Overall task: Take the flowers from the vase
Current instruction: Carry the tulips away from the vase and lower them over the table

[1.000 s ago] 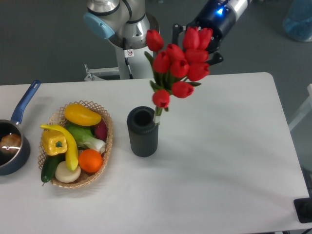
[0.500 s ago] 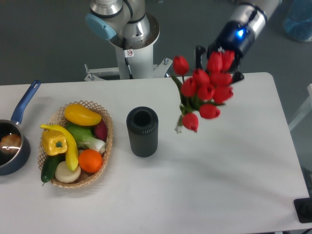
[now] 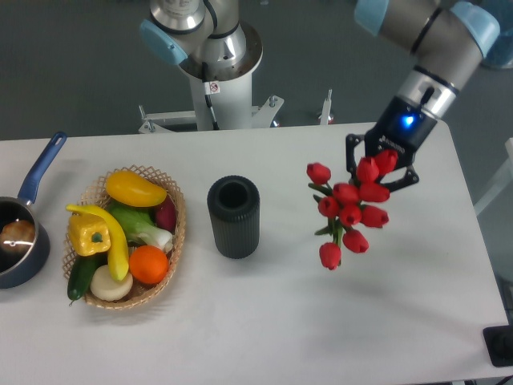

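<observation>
Right of the empty vase (image 3: 234,216), the gripper (image 3: 381,163) was clenched on the flowers (image 3: 349,210), held clear; it should lower them slowly, grip firm.

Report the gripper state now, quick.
Gripper: shut on the bunch of red tulip flowers with green stems, held clear of the dark ribbed cylindrical vase.
</observation>
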